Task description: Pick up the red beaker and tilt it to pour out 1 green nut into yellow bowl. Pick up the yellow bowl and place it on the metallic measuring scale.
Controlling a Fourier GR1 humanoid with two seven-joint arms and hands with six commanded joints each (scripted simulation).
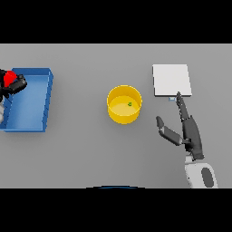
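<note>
Right hand [191,136]: low right over the grey surface [81,149], fingers straight and spread, holding nothing, tips near the scale's front edge. Yellow bowl [116,115]: centre, upright, one green nut [130,104] inside. Metallic scale [171,79]: right of bowl, apart. Blue tray [47,102]: far left. Left hand [15,84]: over tray's corner, fingers clamped on red beaker [8,78].

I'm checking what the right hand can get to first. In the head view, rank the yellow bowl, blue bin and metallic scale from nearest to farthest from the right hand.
From the right hand:
1. Metallic scale, just beyond its fingertips.
2. Yellow bowl, mid-table, toward the left.
3. Blue bin, far left side.
</note>
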